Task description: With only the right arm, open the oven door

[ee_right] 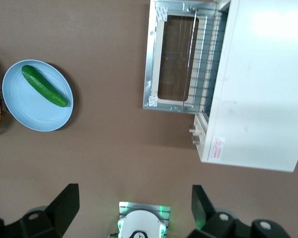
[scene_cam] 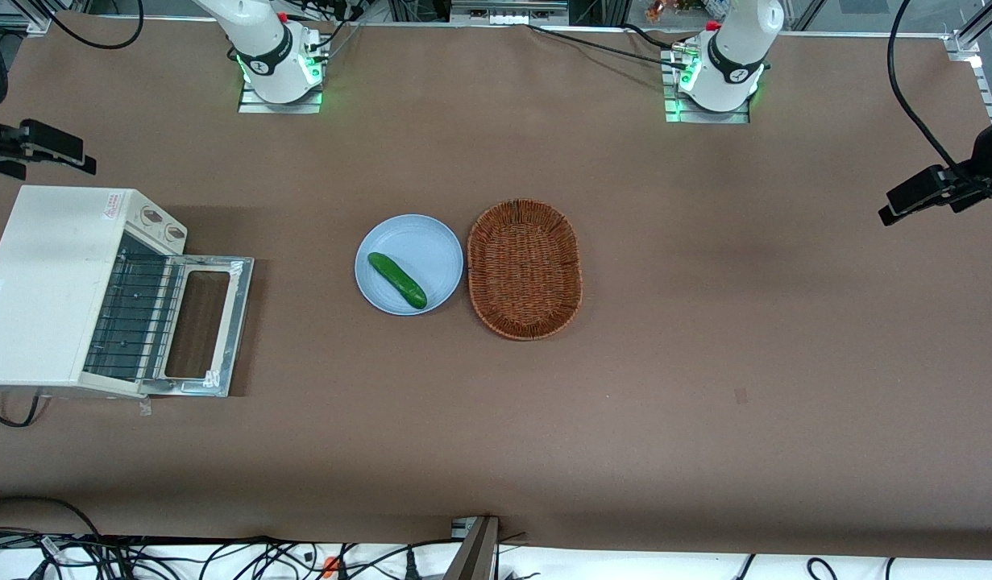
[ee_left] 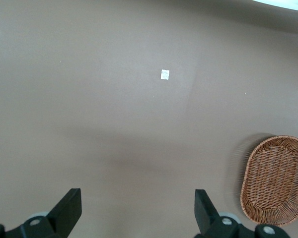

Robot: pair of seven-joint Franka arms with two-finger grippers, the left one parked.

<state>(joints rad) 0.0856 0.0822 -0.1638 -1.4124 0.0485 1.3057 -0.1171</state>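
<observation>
The cream-white toaster oven (scene_cam: 52,282) stands toward the working arm's end of the table. The oven door (scene_cam: 209,322) is swung down and lies flat on the table in front of the oven, shiny inner frame up, with the wire rack showing inside. It also shows in the right wrist view (ee_right: 171,59), beside the oven body (ee_right: 258,84). My right gripper (ee_right: 134,208) is open and empty, high above the table and well apart from the door. In the front view it (scene_cam: 60,153) hangs above the oven's farther corner.
A light blue plate (scene_cam: 431,242) holding a green cucumber (scene_cam: 397,280) sits mid-table, also in the right wrist view (ee_right: 20,114). A brown wicker basket (scene_cam: 525,268) lies beside the plate. The working arm's base (scene_cam: 278,64) is at the table's edge farthest from the front camera.
</observation>
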